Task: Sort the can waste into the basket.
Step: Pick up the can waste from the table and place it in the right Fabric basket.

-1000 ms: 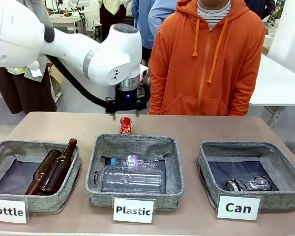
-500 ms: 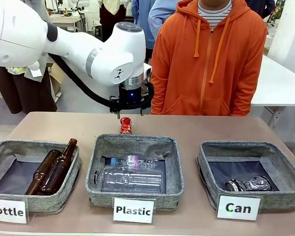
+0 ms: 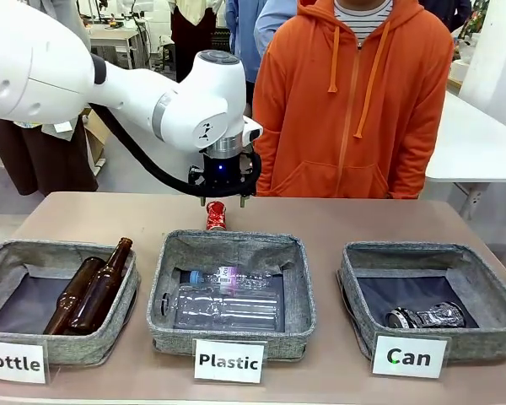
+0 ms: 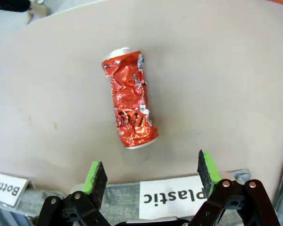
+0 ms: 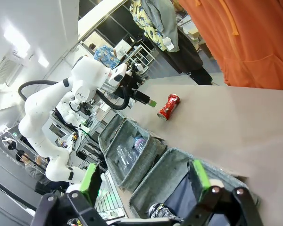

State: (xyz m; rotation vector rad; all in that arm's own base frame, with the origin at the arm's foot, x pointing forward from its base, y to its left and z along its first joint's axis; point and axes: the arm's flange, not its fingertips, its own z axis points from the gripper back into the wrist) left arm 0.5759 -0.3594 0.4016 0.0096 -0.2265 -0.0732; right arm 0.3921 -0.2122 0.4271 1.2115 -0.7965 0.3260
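Item: red can [image 4: 129,106], crushed, lying on its side ahead of the left gripper [image 4: 151,173], roughly centred between its jaws, which stand wide apart, holding and touching nothing. Handling: lower straight, keep the pads across the can's narrow waist, close softly; dented metal may slip. Destination: basket [image 3: 354,274] marked "Can", well off to the jaws' side, dark can [image 3: 426,317] inside. Right gripper [image 5: 145,178]: wide apart, empty, near that basket. Surface: plain tan table [image 3: 363,221]. Room: person [image 3: 354,93] in orange beyond the can.
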